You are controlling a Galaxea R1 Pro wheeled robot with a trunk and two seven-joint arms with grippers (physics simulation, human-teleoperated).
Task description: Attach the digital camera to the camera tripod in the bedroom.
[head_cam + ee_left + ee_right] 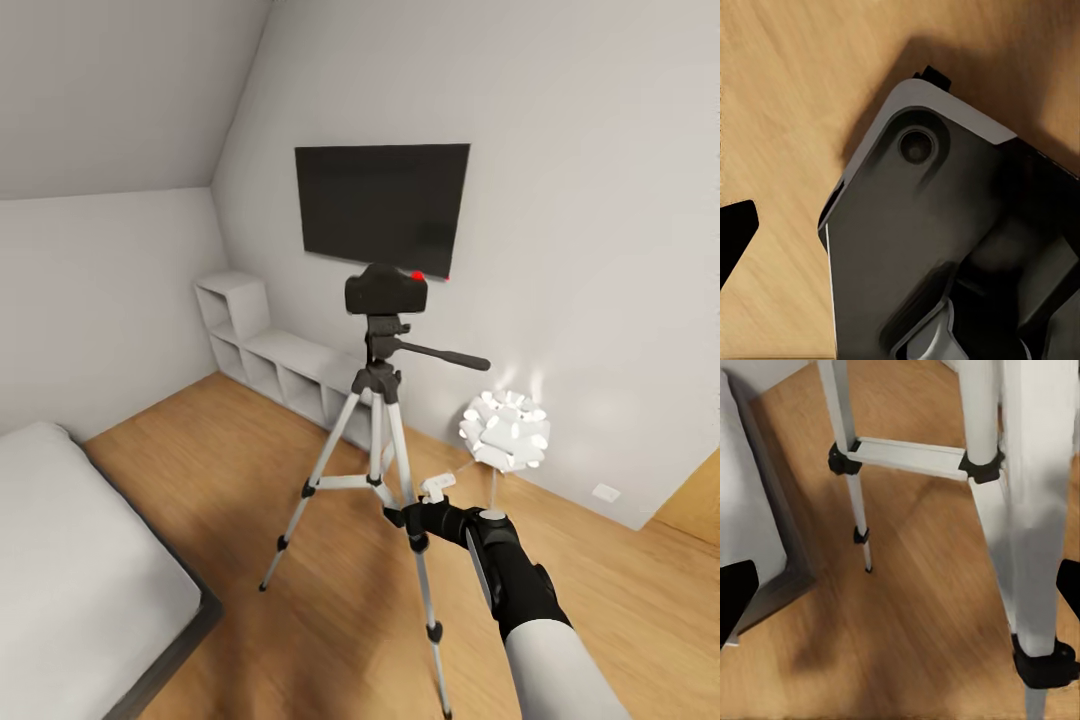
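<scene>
**Cam on the tripod head — check the seat, then back the arm out clean**

Since the small boxy black digital camera w/ red dot [386, 289] already sits on the black head of the tall silver-legged camera tripod [377, 440], well above the right gripper [436, 492], the job looks close to done; what's left is prob. confirming the mount and withdrawing.

Right gripper hangs low, just beside the tripod's near leg, around the spreader-brace level. In the right wrist view the dark fingertips [735, 600] stand wide apart w/ nothing between them, the fat silver leg close ahead. Any sideways move risks clipping that leg and tipping the stand, so pull straight back, away from the leg, slow.

Left gripper [735, 236]: one dark tip over wood floor, beside robot's grey base; can't tell if open or shut.

Beyond the right gripper: white-ball floor lamp [505, 430] near, black wall screen [382, 205] high behind the cam, white cube shelf [270, 360] along the wall, grey-framed bed [80, 580] off to its left.
</scene>
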